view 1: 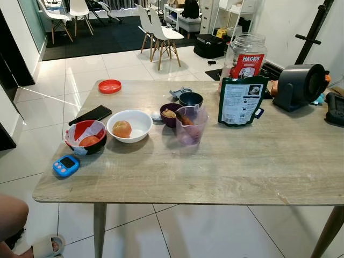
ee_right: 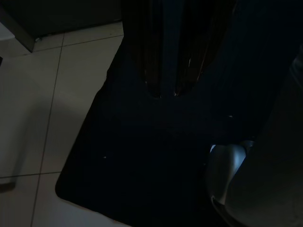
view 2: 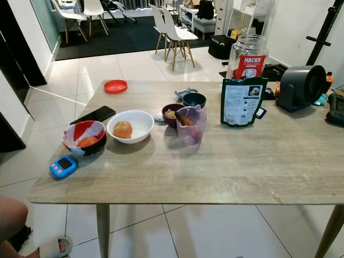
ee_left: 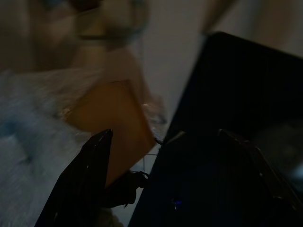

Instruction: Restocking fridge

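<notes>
Left eye view: the white bowl holding a round orange-red fruit is sitting on the tabletop between the red-and-black bowl and the plastic jug. These are crowding together, so a reach for one is likely risking a knock to its neighbour.

Right eye view: the same items are lying well forward of the edge.

Left wrist view: the left end effector is hanging with fingers spread, gripping nothing.

Right wrist view: the right end effector is pointing at a flat black slab, fingers nearly together, empty.
</notes>
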Motion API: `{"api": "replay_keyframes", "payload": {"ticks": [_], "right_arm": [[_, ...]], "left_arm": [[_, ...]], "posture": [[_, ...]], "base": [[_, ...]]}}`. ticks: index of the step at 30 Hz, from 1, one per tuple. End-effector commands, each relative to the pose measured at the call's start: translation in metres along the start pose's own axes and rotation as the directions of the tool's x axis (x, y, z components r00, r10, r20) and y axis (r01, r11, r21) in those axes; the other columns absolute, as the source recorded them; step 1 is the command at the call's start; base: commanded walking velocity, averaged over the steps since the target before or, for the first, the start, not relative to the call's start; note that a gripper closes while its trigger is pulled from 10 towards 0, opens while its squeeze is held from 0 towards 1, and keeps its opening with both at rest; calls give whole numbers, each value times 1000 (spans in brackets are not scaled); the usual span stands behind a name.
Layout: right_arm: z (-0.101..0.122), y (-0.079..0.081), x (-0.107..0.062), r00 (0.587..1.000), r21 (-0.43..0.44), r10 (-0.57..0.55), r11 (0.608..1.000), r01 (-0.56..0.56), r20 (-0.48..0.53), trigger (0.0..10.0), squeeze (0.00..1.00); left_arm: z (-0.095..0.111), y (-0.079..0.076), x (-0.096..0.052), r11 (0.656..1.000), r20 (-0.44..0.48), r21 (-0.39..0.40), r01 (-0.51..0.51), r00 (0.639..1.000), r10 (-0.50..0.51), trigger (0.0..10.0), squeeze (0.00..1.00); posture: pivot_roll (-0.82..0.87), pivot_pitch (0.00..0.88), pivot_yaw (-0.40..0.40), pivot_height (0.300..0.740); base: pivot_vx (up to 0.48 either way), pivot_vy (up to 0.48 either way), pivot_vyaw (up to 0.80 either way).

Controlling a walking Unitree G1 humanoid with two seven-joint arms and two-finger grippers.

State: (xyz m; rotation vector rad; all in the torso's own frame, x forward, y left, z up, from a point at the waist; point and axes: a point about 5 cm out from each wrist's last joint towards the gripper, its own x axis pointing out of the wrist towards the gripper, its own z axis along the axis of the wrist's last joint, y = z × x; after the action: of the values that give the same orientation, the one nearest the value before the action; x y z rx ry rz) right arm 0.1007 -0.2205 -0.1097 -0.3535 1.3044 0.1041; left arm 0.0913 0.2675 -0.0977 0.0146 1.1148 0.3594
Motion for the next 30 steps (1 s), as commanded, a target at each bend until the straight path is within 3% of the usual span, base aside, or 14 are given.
{"api": "replay_keyframes", "payload": {"ticks": [1,6,10,15,21,25,30], "right_arm": [[-3,1,0,1000,-12,10,1000,-10,-1,10000,0],[-5,0,0,1000,-25,8,1000,-8,-3,10000,0],[-6,0,0,1000,-27,8,1000,-8,-4,10000,0],[-7,2,0,1000,-36,12,999,-12,-7,10000,0],[-7,4,0,1000,-33,19,999,-19,-6,10000,0],[-10,10,0,999,-31,47,998,-48,-14,10000,0],[-10,11,0,999,-30,50,998,-51,-15,10000,0]], "left_arm": [[-6,-17,-1,996,-19,55,63,998,-62,10000,0],[-11,-36,-2,981,-41,137,137,990,-133,10000,0],[-11,-37,-2,980,-42,142,140,990,-135,10000,0],[-16,-45,-3,932,-88,301,204,979,-186,10000,0],[-17,-47,-3,930,-103,294,219,975,-197,10000,0],[-22,-56,-5,896,-143,345,278,960,-242,10000,0],[-23,-58,-5,896,-148,341,284,958,-247,10000,0]], "posture": [[27,0,-2,740],[23,0,-10,740],[23,0,-10,740],[21,0,-9,740],[19,0,-6,740],[19,0,-6,740],[15,0,-6,740]], "base": [[0,0,0],[0,0,0],[0,0,0],[0,0,0],[0,0,0],[0,0,0],[0,0,0]]}}
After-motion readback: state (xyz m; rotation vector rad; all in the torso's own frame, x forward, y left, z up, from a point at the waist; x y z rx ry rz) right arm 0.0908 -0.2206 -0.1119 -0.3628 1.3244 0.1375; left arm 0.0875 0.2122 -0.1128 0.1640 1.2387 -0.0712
